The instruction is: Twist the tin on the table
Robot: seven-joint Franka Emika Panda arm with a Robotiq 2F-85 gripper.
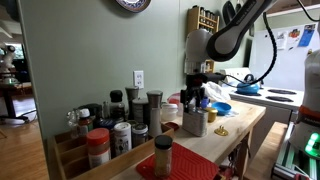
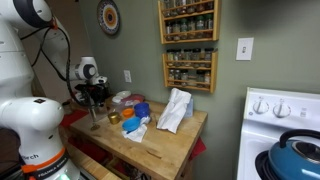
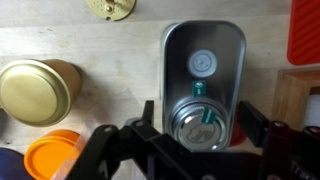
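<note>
1. The tin (image 3: 203, 60) stands upright on the pale wood table (image 3: 120, 60), in from its edges.
2. The tool (image 3: 198, 118) hangs directly over the tin, with one finger at each side of it. They do not grip it.
3. In an exterior view, the tool (image 1: 196, 100) sits just above the tin (image 1: 195, 123).
4. A gold-lidded jar (image 3: 35, 90) stands apart, beside an orange lid (image 3: 60, 155).

No text can be read for certain. Labels on the jars crowding the table (image 1: 240, 122) are too small to read, as are those in the wall spice racks (image 2: 188, 40). Dark lettering on the robot's white base (image 2: 22, 157) is blurred. The round patterned thing on the wall shows no legible numerals.
</note>
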